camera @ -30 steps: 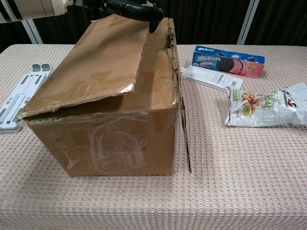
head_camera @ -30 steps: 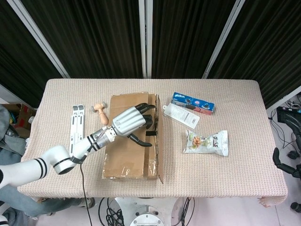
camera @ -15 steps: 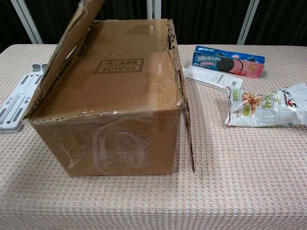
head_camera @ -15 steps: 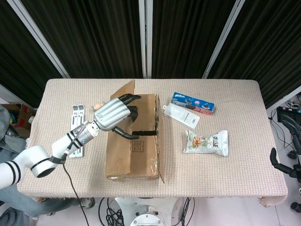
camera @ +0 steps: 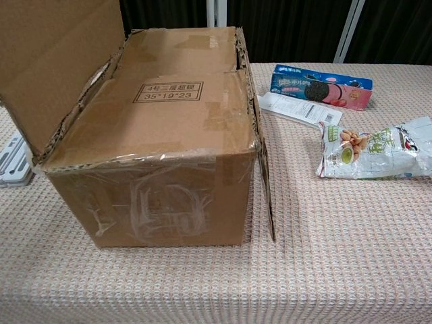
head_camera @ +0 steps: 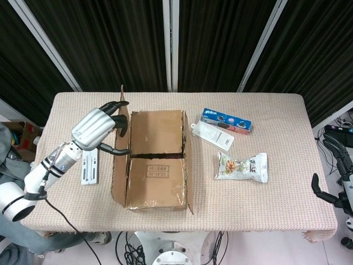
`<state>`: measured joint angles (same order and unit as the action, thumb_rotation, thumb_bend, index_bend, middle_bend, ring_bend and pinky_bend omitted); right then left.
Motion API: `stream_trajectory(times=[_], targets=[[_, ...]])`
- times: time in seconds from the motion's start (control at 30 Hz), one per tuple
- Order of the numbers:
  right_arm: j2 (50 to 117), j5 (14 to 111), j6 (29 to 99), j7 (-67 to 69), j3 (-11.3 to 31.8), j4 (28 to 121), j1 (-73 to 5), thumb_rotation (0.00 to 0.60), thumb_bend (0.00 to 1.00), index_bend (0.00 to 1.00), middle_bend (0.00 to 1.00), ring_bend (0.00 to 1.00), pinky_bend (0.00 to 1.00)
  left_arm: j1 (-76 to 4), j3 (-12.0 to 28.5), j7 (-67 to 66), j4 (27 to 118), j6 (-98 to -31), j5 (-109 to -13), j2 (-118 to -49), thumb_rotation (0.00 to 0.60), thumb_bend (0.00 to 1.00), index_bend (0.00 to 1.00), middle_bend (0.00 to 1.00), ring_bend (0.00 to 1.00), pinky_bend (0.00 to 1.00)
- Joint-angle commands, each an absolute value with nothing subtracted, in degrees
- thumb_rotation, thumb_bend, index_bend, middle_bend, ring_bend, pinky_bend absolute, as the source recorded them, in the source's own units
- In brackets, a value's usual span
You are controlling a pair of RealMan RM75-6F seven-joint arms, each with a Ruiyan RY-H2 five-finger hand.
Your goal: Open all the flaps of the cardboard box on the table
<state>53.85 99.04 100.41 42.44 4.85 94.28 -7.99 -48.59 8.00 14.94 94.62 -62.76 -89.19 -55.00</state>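
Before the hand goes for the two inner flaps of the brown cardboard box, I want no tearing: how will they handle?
The inner flaps probably lift stiffly but hinge easily. Their edges look ragged with torn tape, so the brown cardboard box may tear further.

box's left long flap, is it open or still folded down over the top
Open. The left flap stands swung out past the box's left edge, with the left robot hand against it. The two inner flaps lie flat across the top.
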Motion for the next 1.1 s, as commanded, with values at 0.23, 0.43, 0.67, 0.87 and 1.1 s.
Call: stream_trajectory(times=[0.23,0.43,0.67,0.87,1.1], targets=[[54.42,98.72,98.41,41.9,4.76,94.59,-8.88,0.6,0.51,0.0,0.01,0.0,0.0,-42.31,6.59,17.53,90.78,-68.6,-89.24,-54.61,0.018,0.0,0.61,0.48,0.1,0.18],[54.45,98.85,97.96,41.46,4.69,94.6,-9.09,0.6,0.51,0.0,0.01,0.0,0.0,-38.14,6.57,19.87,87.25,-70.99,-85.83,-55.68,0.009,0.0,0.61,0.48,0.1,0.18],[54.06,99.49,97.96,40.7,4.42,95.17,-9.07,0.6,0.5,0.0,0.01,0.0,0.0,-35.49,6.97,29.28,91.37,-69.75,-83.03,-54.81,0.0,0.0,0.58,0.46,0.12,0.18],[53.16,99.39,99.11,39.72,4.94,96.39,-8.71,0.6,0.5,0.0,0.01,0.0,0.0,-38.47,8.3,29.32,100.23,-65.06,-84.76,-53.13,0.0,0.0,0.54,0.44,0.12,0.18],[51.09,98.53,101.13,40.82,5.94,97.28,-7.94,0.6,0.5,0.0,0.01,0.0,0.0,-46.25,10.44,21.52,105.6,-53.78,-81.25,-58.92,0.0,0.0,0.35,0.31,0.12,0.18]])
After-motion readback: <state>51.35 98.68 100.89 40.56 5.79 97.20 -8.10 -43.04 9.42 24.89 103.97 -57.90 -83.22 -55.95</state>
